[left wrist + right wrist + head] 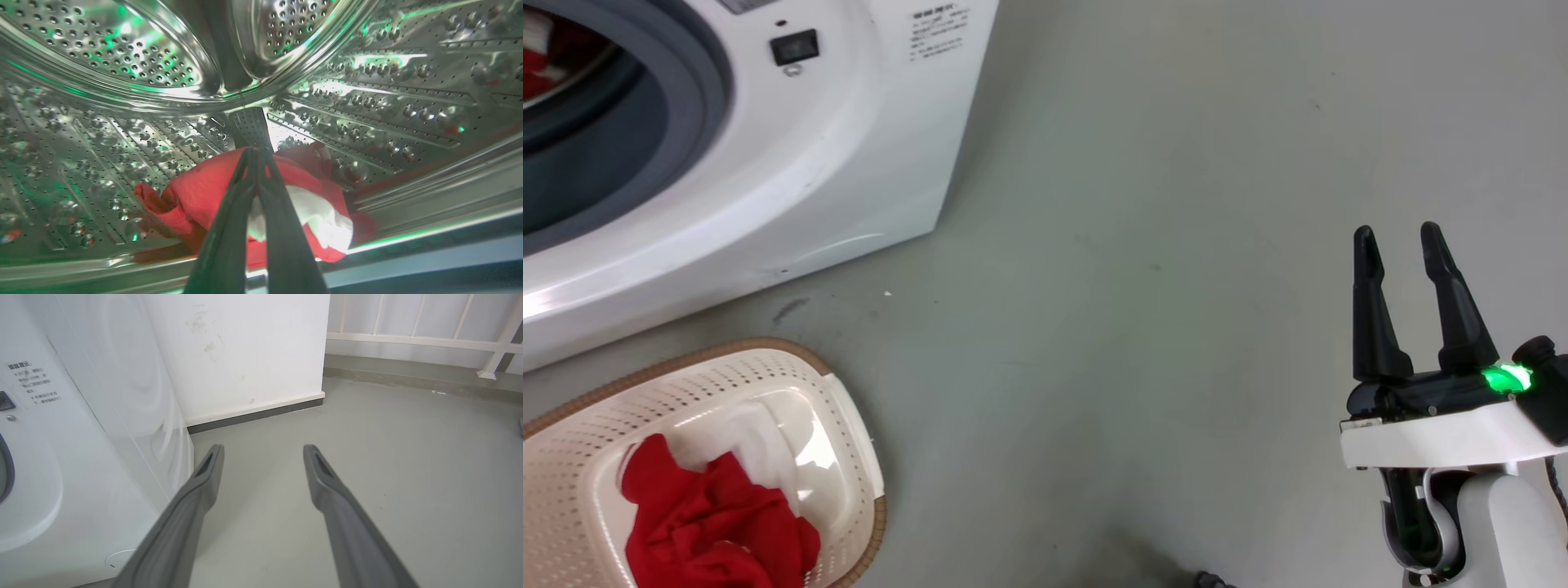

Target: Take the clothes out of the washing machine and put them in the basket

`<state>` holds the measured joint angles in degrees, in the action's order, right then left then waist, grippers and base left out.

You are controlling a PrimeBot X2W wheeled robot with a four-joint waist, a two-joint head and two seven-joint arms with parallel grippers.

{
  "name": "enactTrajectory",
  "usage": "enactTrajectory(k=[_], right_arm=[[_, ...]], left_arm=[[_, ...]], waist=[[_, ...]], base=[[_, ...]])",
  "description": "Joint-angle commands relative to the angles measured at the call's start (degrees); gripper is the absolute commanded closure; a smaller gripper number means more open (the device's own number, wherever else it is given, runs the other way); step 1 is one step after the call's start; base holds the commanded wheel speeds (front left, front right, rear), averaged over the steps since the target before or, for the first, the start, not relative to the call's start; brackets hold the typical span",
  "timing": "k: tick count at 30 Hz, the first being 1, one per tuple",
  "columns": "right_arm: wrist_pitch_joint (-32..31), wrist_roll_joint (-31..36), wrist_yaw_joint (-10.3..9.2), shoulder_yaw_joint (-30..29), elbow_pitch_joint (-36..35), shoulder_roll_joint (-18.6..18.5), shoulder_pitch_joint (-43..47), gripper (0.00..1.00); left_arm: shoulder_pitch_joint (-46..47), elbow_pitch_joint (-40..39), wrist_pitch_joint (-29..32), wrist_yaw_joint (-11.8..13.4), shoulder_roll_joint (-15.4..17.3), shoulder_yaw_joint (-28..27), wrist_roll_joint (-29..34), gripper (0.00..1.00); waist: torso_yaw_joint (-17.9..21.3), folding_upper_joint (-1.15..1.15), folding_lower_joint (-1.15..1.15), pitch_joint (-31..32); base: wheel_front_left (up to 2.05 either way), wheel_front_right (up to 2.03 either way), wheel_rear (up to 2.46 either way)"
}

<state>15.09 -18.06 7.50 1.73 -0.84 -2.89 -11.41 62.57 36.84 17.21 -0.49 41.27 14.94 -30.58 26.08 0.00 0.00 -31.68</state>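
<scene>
A red garment (196,192) w/ white trim lies low-centre in the left wrist view, on the drum (102,163) of the washing machine (849,163). The left end effector (255,153) has its fingers together, apparently pinching the top fold. The right end effector (1397,237), lower right in head view, is apart & empty. The basket (849,425), lower left, holds other clothes (711,523). Risk: the thin pinch slips at the door ring (711,98), so the cloth drops back or onto the floor (1135,327).
</scene>
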Motion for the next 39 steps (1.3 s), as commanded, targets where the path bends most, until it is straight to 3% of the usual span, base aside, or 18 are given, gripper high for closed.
enactTrajectory(k=[1, 17, 26, 39], right_arm=[[0.1, 0.5, -0.02, -0.4, 0.1, 0.0, 0.2, 0.00], [0.1, 4.4, -0.02, -3.0, 1.1, 0.0, 3.4, 0.00], [-1.6, 6.4, -0.02, -4.5, -0.2, 0.0, 5.4, 0.00], [-4.8, 7.6, -0.02, -5.0, -3.0, 0.0, 8.4, 0.00]], left_arm=[[-1.5, 0.5, -2.4, 0.4, -0.6, -0.4, -0.4, 1.00], [-17.6, 3.4, -29.2, 1.0, -9.5, -3.3, -3.2, 1.00], [-28.4, -6.8, -32.2, 2.8, -12.9, -3.6, -1.9, 1.00], [-52.0, -26.5, -31.2, 8.2, -17.5, -3.3, -3.0, 1.00]], waist=[[-1.1, 0.00, 0.00, 1.4], [-6.9, 0.00, 0.00, 12.4], [-11.2, 0.00, 0.00, 17.7], [-14.2, 0.00, 0.00, 21.9]], base=[[0.00, 0.00, 0.00], [0.00, 0.00, 0.00], [0.00, 0.00, 0.00], [0.00, 0.00, 0.00]])
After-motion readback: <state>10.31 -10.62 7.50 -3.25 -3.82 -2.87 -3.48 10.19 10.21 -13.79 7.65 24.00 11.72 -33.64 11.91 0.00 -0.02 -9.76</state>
